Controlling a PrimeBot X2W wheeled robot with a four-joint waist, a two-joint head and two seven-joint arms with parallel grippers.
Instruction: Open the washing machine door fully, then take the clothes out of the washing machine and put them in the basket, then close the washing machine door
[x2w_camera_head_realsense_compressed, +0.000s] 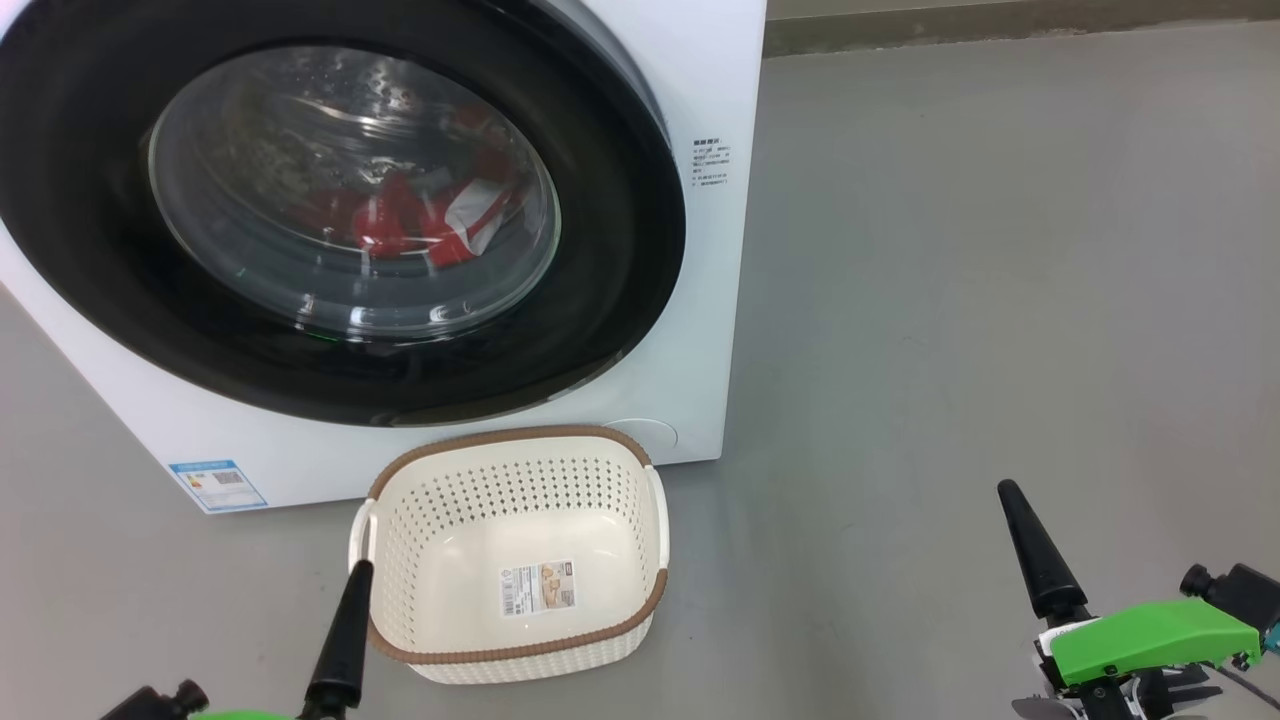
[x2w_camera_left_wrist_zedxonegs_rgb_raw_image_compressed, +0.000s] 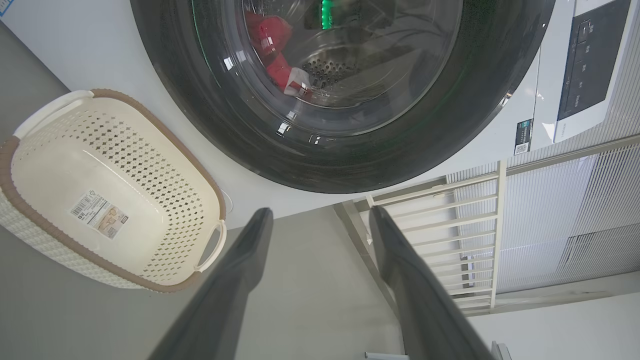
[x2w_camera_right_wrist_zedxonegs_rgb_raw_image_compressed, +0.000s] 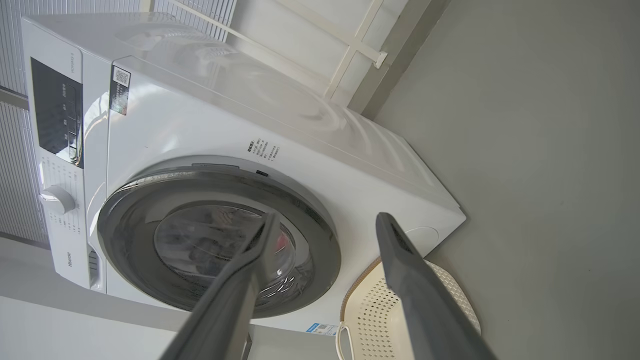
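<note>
First, with left gripper (x2w_camera_left_wrist_zedxonegs_rgb_raw_image_compressed: 320, 216) and right gripper (x2w_camera_right_wrist_zedxonegs_rgb_raw_image_compressed: 324, 220) spread and empty, we should catch the rim of the washing machine door (x2w_camera_head_realsense_compressed: 600, 260), swinging wide.

A big white front-loading washing machine (x2w_camera_head_realsense_compressed: 715, 90) stands on a grey floor (x2w_camera_head_realsense_compressed: 1000, 300), near the floor's far edge. Its round washing machine door (x2w_camera_head_realsense_compressed: 625, 230), a wide glossy black rim around a bulging clear glass bowl, is slightly ajar. Through the glass, the clothes (x2w_camera_head_realsense_compressed: 415, 220), red fabric with white parts, lie bunched low in the perforated steel drum (x2w_camera_left_wrist_zedxonegs_rgb_raw_image_compressed: 330, 70). The basket (x2w_camera_head_realsense_compressed: 515, 438), cream perforated plastic with a brown woven-look rim, sits upright on the floor just in front of the machine's base, below the door, with a sticker (x2w_camera_head_realsense_compressed: 538, 587) on its bottom.
</note>
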